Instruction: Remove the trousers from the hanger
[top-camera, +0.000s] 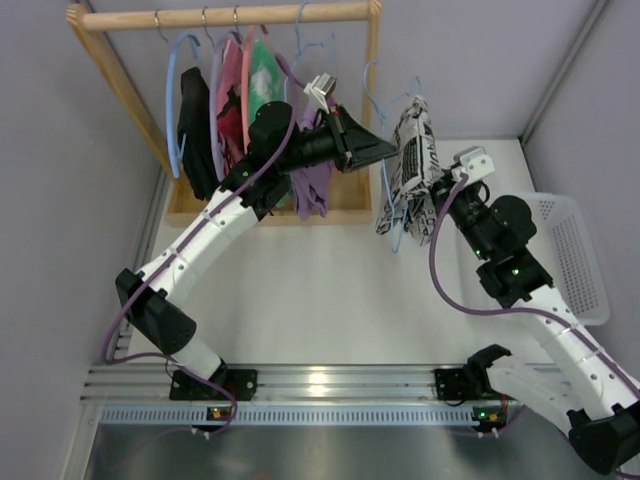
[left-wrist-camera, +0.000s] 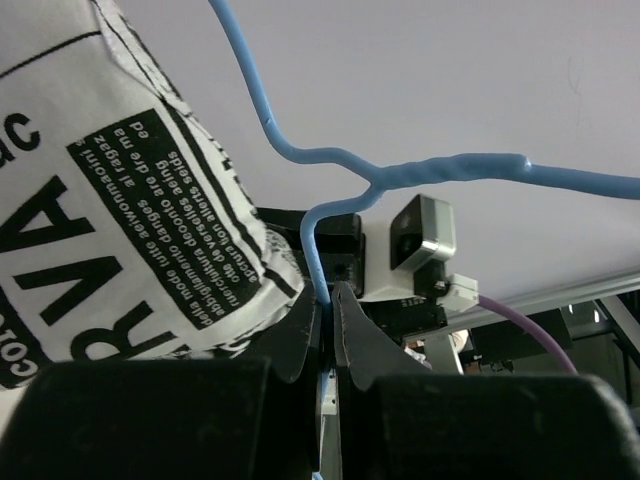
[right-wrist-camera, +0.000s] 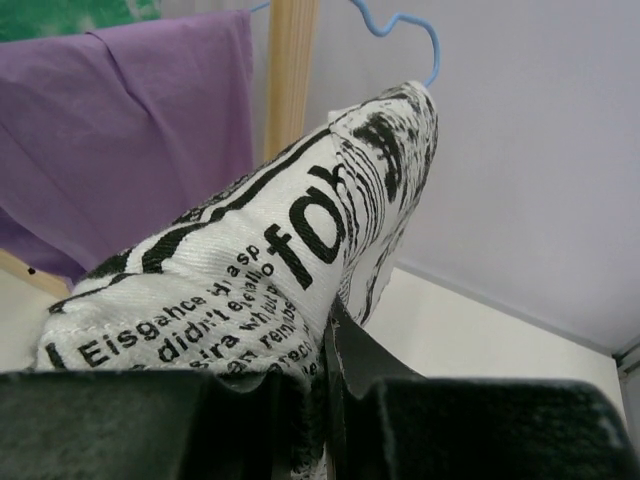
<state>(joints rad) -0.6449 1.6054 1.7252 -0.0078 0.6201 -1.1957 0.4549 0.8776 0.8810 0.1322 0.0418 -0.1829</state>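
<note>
The trousers (top-camera: 412, 165), white with black newsprint lettering, hang folded over the thin light-blue wire hanger (top-camera: 380, 100), held in the air to the right of the wooden rack. My left gripper (top-camera: 388, 152) is shut on the hanger's wire; in the left wrist view the blue wire (left-wrist-camera: 316, 250) runs down between the closed fingers, with the trousers (left-wrist-camera: 120, 200) at the left. My right gripper (top-camera: 440, 190) is shut on the trousers' edge; in the right wrist view the cloth (right-wrist-camera: 250, 270) drapes over the fingers and the hanger's notched shoulder end shows above.
A wooden clothes rack (top-camera: 230, 15) at the back holds a black garment on a thicker blue hanger (top-camera: 195, 120), pink and green items (top-camera: 262, 80) and a purple garment (top-camera: 315, 185). A white mesh basket (top-camera: 575, 250) sits at the right table edge.
</note>
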